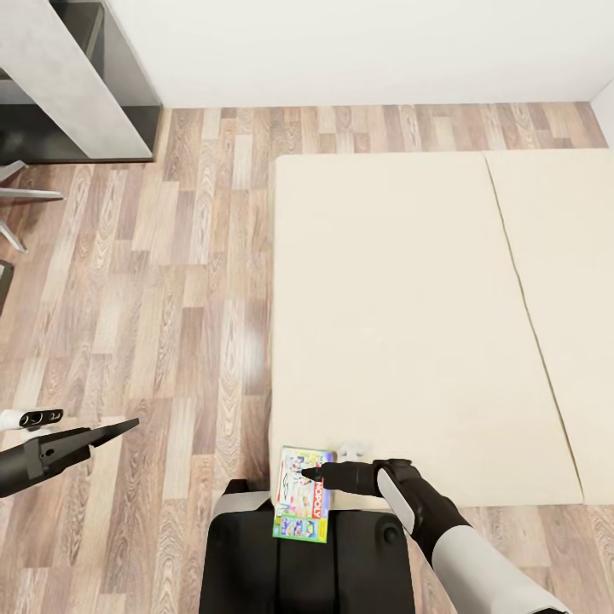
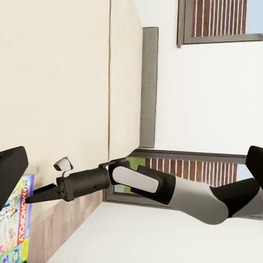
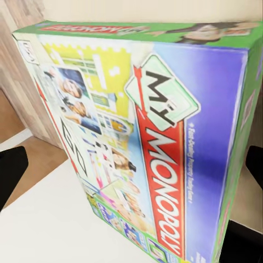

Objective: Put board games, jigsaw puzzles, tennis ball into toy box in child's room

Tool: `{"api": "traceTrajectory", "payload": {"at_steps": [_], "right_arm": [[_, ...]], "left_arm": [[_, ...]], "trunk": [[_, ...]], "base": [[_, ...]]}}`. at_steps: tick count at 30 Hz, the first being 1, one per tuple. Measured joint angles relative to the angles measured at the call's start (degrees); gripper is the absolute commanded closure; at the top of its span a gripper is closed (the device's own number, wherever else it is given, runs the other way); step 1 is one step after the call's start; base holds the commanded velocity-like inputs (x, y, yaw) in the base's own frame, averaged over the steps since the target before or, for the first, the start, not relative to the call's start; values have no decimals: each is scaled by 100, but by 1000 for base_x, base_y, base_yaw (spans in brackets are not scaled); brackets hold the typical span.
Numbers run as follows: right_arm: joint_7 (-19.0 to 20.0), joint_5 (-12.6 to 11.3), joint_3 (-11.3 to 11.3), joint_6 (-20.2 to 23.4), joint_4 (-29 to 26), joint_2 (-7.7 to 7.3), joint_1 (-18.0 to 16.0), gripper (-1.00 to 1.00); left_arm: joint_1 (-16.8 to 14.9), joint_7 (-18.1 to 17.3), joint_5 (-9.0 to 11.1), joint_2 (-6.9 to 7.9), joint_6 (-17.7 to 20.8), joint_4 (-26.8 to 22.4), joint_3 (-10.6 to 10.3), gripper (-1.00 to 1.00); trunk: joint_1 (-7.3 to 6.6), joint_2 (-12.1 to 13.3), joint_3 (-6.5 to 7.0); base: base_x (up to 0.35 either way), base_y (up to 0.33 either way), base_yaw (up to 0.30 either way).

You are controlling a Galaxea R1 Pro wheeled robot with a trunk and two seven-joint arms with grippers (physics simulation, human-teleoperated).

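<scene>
Where green-edged, bright Monopoly box (image 3: 148,148)

This is looking like a bedroom in a home. A big low bed (image 1: 409,324) with a plain cream cover is taking up much of the wood plank floor (image 1: 170,324). White walls (image 1: 367,51) are standing around it, and a window (image 2: 219,22) is showing reddish-brown wooden slats outside. A board game box (image 1: 302,496) is sitting at the bed's near edge.
</scene>
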Motion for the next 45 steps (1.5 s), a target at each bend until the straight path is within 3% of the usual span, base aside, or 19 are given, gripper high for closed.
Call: {"api": "traceTrajectory", "payload": {"at_steps": [45], "right_arm": [[-2,-1,0,-8,0,0,0,-100]], "left_arm": [[0,0,0,2,0,0,2,-100]], "trunk": [[0,0,0]], "base": [[0,14,0]]}}
